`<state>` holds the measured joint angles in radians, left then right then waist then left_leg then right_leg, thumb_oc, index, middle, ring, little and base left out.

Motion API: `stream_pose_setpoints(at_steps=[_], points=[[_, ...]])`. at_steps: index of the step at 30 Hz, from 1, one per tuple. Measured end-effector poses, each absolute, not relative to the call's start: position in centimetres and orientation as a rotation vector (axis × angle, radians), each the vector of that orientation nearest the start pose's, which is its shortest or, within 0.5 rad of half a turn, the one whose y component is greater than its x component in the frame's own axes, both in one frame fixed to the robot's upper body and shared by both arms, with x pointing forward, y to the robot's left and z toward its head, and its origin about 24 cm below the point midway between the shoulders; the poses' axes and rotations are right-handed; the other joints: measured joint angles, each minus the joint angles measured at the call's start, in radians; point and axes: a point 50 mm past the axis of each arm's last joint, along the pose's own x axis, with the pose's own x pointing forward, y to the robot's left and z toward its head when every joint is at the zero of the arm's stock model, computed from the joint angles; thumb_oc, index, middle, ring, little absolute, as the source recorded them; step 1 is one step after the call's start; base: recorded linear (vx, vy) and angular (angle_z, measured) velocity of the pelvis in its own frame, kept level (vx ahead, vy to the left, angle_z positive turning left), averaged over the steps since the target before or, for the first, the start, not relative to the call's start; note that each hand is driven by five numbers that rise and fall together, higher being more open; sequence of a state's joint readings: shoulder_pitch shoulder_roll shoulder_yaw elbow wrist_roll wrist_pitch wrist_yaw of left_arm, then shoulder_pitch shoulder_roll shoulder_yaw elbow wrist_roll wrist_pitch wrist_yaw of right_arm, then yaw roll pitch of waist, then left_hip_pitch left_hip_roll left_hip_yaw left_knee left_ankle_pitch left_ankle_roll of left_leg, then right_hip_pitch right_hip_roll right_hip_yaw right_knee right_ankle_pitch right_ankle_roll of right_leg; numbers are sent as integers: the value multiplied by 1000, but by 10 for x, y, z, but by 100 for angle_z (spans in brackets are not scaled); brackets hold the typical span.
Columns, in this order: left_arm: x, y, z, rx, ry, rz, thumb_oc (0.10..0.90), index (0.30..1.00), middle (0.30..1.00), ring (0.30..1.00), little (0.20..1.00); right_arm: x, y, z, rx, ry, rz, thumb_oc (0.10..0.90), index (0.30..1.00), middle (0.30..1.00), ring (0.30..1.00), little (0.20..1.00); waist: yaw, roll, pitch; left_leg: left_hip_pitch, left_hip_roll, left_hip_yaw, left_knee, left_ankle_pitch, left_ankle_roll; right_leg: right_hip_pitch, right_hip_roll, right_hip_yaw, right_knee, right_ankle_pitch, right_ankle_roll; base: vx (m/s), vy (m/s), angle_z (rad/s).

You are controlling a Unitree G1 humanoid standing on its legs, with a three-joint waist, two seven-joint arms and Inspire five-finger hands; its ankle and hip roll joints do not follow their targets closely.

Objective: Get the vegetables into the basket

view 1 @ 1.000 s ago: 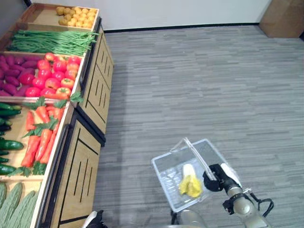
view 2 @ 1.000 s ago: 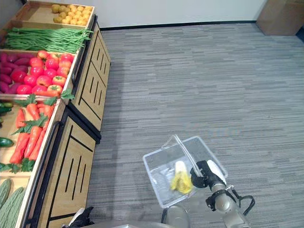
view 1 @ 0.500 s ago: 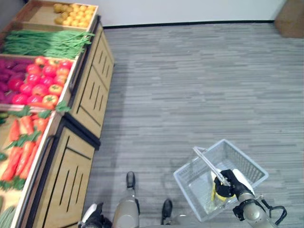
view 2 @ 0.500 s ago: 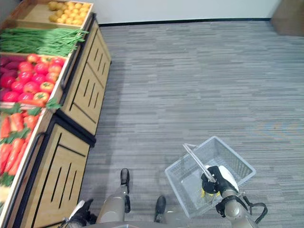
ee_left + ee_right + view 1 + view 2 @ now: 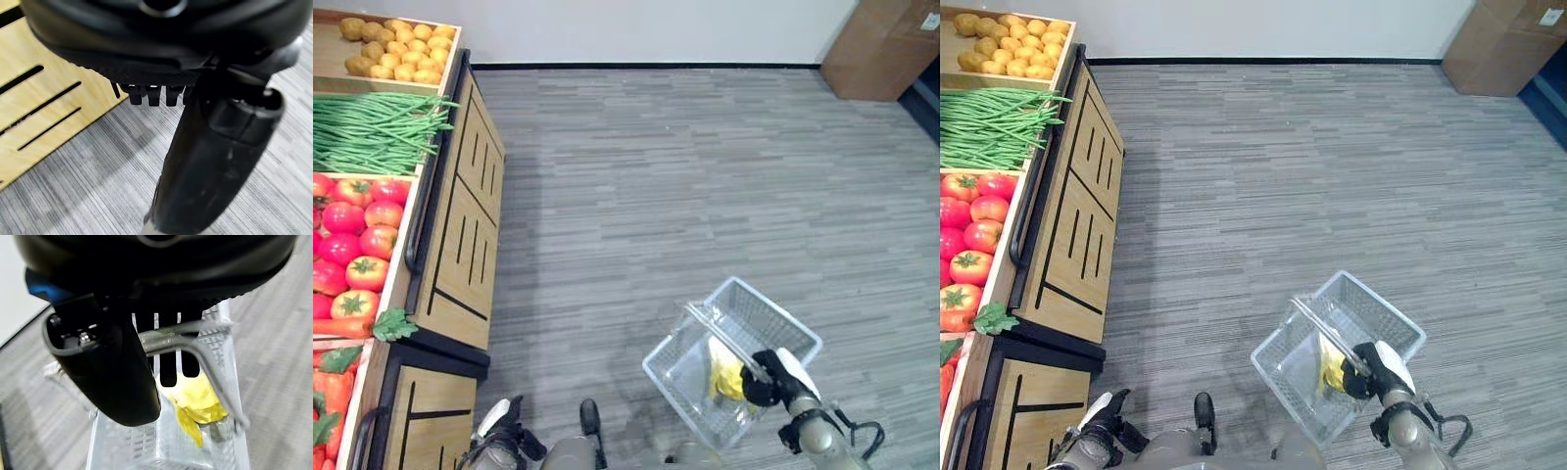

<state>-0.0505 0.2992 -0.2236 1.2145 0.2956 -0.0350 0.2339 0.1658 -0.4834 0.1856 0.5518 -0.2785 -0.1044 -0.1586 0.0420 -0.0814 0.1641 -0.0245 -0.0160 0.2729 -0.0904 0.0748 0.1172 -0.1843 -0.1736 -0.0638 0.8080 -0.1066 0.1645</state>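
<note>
Grey striped floor beside wooden produce stand (image 5: 460, 255). Right hand (image 5: 1371, 370) curled round handle of plastic basket (image 5: 1278, 360), yellow vegetable (image 5: 198, 399) inside. Left hand (image 5: 215, 122) low near stand, fingers open, empty. Carrying step; next: face tomatoes (image 5: 357, 245), reach for another.

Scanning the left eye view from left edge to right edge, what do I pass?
Tomatoes → wooden stand → left hand → plastic basket → yellow vegetable → right hand on the basket's handle → cardboard box.
</note>
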Motion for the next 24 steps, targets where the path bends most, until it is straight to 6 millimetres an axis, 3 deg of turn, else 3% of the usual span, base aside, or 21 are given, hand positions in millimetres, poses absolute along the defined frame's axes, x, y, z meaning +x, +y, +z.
stream_pose_setpoints(at_steps=[1, 3, 4, 5, 6, 8, 9, 10, 11, 13, 15, 19, 21, 22, 23, 24], points=[[118, 256, -146, 787, 1065, -2, 900, 1000, 1000, 1000, 1000, 162, -266, -76, -806, 583, 47, 400, 300, 300, 300, 300, 2, 4, 3, 10, 1, -4, 0, -8, 2, -15, 0, -8, -16, -33, -3, 253, 50, 19], [113, 257, -148, 791, 1093, -2, 900, 1000, 1000, 1000, 1000, 163, -258, -73, -799, 548, 73, 400, 300, 300, 300, 300, -11, 13, 12, 42, 6, -36, 0, -45, -3, -102, 25, -37, -231, -66, -16, 336, 12, 42], [110, 255, -149, 784, 1105, -6, 900, 1000, 1000, 1000, 1000, 164, -256, -72, -796, 539, 80, 400, 300, 300, 300, 300, -27, 24, 37, 67, 19, -60, 0, -55, -13, -133, 53, -52, -456, 1, -29, 375, -55, 60], [102, 252, -153, 776, 1132, -17, 900, 1000, 1000, 1000, 1000, 160, -257, -75, -797, 556, 86, 400, 300, 300, 300, 300, -32, 18, 42, 101, 18, -82, 0, -79, -27, -163, 57, -49, -571, 77, -28, 590, -125, 84], [93, 250, -155, 768, 1153, -22, 900, 1000, 1000, 1000, 1000, 159, -256, -75, -795, 557, 88, 400, 300, 300, 300, 300, -43, 8, 50, 129, 22, -119, 13, -117, -55, -168, 61, -2, -743, 131, -10, 520, -131, 70], [89, 248, -157, 761, 1175, -27, 900, 1000, 1000, 1000, 1000, 158, -256, -76, -796, 567, 86, 400, 300, 300, 300, 300, -66, 0, 52, 144, 35, -187, 25, -146, -94, -156, 58, 101, -865, 165, 0, 428, -111, 100], [85, 248, -158, 760, 1186, -28, 900, 1000, 1000, 1000, 1000, 156, -256, -77, -795, 574, 86, 400, 300, 300, 300, 300, -76, -3, 51, 155, 43, -223, 23, -157, -111, -141, 53, 130, -871, 167, 2, 315, -88, 150], [82, 249, -159, 756, 1200, -29, 900, 1000, 1000, 1000, 1000, 150, -259, -80, -798, 599, 87, 400, 300, 300, 300, 300, -87, -3, 51, 182, 65, -267, 23, -174, -138, -104, 56, 136, -852, 219, 26, 363, -168, 133], [81, 242, -161, 738, 1196, -40, 900, 1000, 1000, 1000, 1000, 150, -265, -80, -815, 616, 79, 400, 300, 300, 300, 300, -83, 28, 54, 203, 114, -277, 33, -179, -149, -89, 96, 102, -818, 234, 20, 270, -142, 112], [80, 237, -162, 721, 1197, -39, 900, 1000, 1000, 1000, 1000, 158, -272, -76, -840, 608, 67, 400, 300, 300, 300, 300, -84, 47, 49, 210, 147, -247, 70, -157, -156, -53, 121, 67, -799, 288, -55, 277, -171, 77], [79, 238, -162, 710, 1199, -22, 900, 1000, 1000, 1000, 1000, 168, -281, -67, -873, 587, 51, 400, 300, 300, 300, 300, -78, 64, 51, 200, 176, -243, 115, -129, -168, -24, 140, 33, -777, 263, -105, 309, -218, 57], [81, 242, -160, 707, 1190, -2, 900, 1000, 1000, 1000, 1000, 164, -291, -64, -897, 598, 38, 400, 300, 300, 300, 300, -66, 65, 49, 166, 204, -332, 221, -32, -287, 79, 142, -58, -800, 217, -132, 210, -196, 65], [87, 242, -159, 706, 1169, 3, 900, 1000, 1000, 1000, 1000, 162, -290, -65, -892, 595, 42, 400, 300, 300, 300, 300, -60, 65, 47, 119, 211, -340, 281, -2, -303, 96, 138, -107, -802, 207, -161, 119, -164, 70], [89, 242, -158, 704, 1161, 5, 900, 1000, 1000, 1000, 1000, 162, -291, -65, -893, 595, 42, 400, 300, 300, 300, 300, -58, 67, 46, 93, 211, -340, 298, 12, -313, 101, 135, -122, -804, 203, -169, 75, -105, 78], [94, 242, -157, 709, 1147, 5, 900, 1000, 1000, 1000, 1000, 159, -291, -66, -892, 603, 41, 400, 300, 300, 300, 300, -63, 60, 48, 49, 209, -321, 338, 46, -348, 112, 116, -163, -815, 198, -178, 41, -25, 93], [98, 242, -156, 712, 1137, 9, 900, 1000, 1000, 1000, 1000, 156, -293, -66, -898, 613, 44, 400, 300, 300, 300, 300, -63, 53, 51, 27, 212, -262, 355, 64, -334, 128, 100, -191, -823, 196, -186, 107, -16, 99]])
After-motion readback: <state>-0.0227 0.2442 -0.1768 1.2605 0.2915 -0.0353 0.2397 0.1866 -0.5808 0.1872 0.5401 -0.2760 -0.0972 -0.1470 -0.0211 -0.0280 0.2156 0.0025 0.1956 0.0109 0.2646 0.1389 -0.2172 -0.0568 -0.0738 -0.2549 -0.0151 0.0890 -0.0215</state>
